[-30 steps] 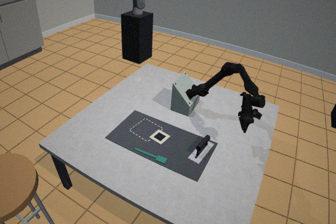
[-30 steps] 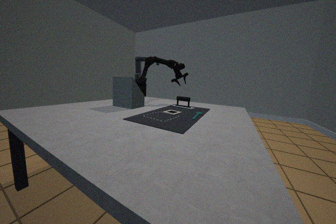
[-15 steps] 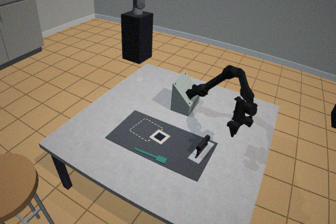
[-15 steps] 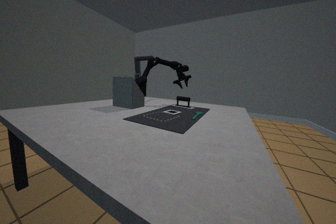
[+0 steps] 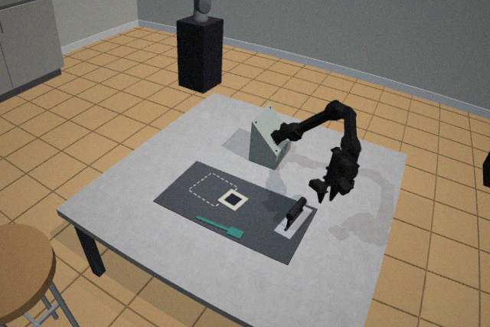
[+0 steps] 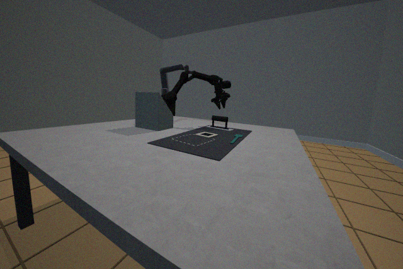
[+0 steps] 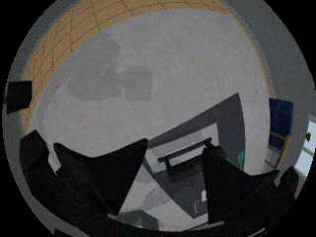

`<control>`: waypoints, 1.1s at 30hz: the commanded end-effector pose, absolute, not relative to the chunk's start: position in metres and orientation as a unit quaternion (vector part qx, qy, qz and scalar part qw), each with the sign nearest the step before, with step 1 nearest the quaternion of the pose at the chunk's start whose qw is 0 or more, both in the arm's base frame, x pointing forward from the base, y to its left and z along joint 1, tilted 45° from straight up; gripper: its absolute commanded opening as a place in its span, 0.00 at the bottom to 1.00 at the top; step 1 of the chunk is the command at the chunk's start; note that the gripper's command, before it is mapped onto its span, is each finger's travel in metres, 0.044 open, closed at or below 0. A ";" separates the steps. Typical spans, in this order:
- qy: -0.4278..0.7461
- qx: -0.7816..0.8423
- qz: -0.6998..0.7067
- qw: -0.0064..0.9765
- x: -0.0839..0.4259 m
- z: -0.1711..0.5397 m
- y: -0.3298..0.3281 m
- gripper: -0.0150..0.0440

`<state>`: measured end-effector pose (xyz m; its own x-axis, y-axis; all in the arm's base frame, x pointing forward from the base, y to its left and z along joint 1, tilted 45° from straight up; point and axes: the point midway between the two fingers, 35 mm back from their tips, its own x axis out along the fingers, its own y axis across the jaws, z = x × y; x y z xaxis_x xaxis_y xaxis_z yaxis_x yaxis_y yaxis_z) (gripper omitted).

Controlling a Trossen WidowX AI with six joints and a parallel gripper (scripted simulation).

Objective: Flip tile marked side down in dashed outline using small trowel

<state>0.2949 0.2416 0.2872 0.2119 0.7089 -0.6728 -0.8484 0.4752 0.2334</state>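
My gripper (image 5: 325,200) (image 6: 221,108) (image 7: 176,148) is open and empty, fingers pointing down, above the right end of the mat and higher than the trowel. The trowel (image 5: 296,208) (image 6: 220,118) (image 7: 185,149) has a black bar handle raised on posts over a flat, light blade; it rests at the mat's right end. The tile (image 5: 232,198) (image 6: 206,134) (image 7: 203,196), cream with a dark square facing up, lies flat on the dark mat (image 5: 174,197) (image 6: 211,154) (image 7: 232,118). It is mostly outside the dashed outline (image 5: 212,174), near one corner.
A teal flat tool (image 5: 235,232) (image 6: 235,138) (image 7: 240,159) lies along the mat's front edge. The arm's base is on a grey-green wedge block (image 5: 261,145) (image 6: 146,109) behind the mat. A second arm stands on a black pedestal (image 5: 200,54) beyond the table.
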 end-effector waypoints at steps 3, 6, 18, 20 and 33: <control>0.448 -0.020 0.472 0.759 0.305 0.265 0.235 0.71; 0.478 0.014 0.454 0.752 0.310 0.256 0.232 0.71; 0.587 0.150 0.367 0.705 0.325 0.223 0.215 0.71; 0.603 0.172 0.351 0.695 0.327 0.218 0.211 0.71; 0.676 0.287 0.257 0.629 0.338 0.192 0.195 0.71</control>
